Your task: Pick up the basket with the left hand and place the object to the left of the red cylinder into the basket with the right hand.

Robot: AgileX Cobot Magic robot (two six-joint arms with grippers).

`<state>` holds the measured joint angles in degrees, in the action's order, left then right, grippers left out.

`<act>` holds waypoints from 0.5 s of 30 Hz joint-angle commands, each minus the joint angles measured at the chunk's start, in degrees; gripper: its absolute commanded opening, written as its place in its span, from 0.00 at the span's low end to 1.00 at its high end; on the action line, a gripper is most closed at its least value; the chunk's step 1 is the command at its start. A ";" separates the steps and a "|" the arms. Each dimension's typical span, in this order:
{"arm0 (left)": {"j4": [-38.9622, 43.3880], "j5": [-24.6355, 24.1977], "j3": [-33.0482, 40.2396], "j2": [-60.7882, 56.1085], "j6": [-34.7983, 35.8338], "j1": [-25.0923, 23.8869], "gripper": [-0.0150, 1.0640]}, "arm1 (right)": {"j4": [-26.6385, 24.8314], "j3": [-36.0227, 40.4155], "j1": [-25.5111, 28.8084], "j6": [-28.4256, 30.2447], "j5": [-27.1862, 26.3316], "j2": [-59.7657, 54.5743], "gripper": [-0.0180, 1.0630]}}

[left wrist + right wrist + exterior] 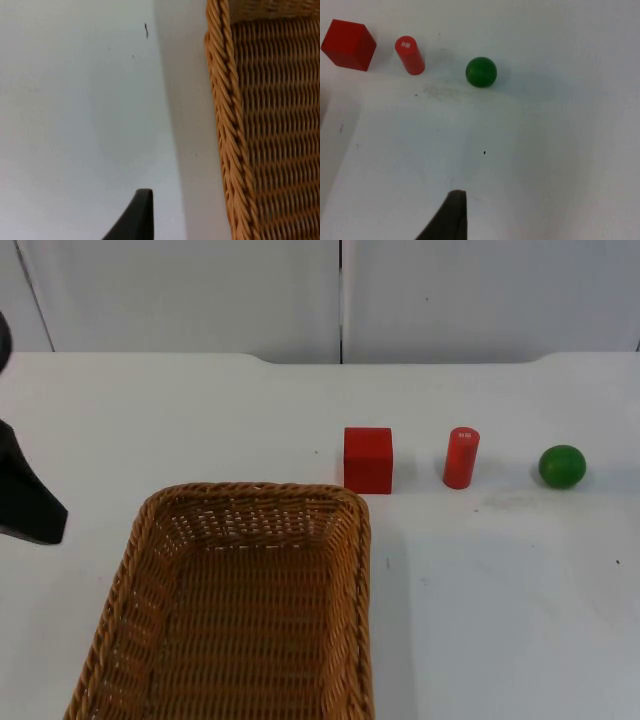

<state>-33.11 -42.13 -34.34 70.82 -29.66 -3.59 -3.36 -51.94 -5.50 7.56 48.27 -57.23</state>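
Note:
A brown wicker basket (250, 492) stands on the white table at the front left, with nothing inside it. Its rim (226, 125) runs past my left gripper (38, 518), which hangs to the left of the basket and apart from it. A red cube (368, 458) sits just behind the basket's far right corner. Right of the cube stands the upright red cylinder (461, 457). In the right wrist view the cube (348, 44) and the cylinder (410, 55) lie well ahead of my right gripper (451, 220), which holds nothing.
A green ball (562, 466) lies to the right of the cylinder, and the same ball (481, 71) is in the right wrist view. The grey partition wall (340, 290) closes the table's far side. Bare table (500, 610) spreads to the right of the basket.

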 commanded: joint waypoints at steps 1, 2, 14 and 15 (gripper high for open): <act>-2.71 0.91 -0.28 1.70 -1.91 0.31 0.99 | -0.27 -0.34 0.34 0.89 -0.02 0.04 0.99; -3.66 1.53 -0.41 3.10 -2.75 0.31 0.99 | -0.27 -0.34 0.34 0.89 -0.02 0.04 0.99; -7.11 4.20 -3.04 13.09 -6.43 2.60 0.99 | -0.17 -0.34 0.34 0.89 -0.05 0.04 0.99; -6.99 5.17 -3.04 14.12 -6.46 3.65 0.99 | -0.17 -0.34 0.34 0.89 -0.05 0.04 0.99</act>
<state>-39.08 -38.00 -37.11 84.15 -35.47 -1.06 -3.36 -51.94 -5.50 7.72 48.27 -57.23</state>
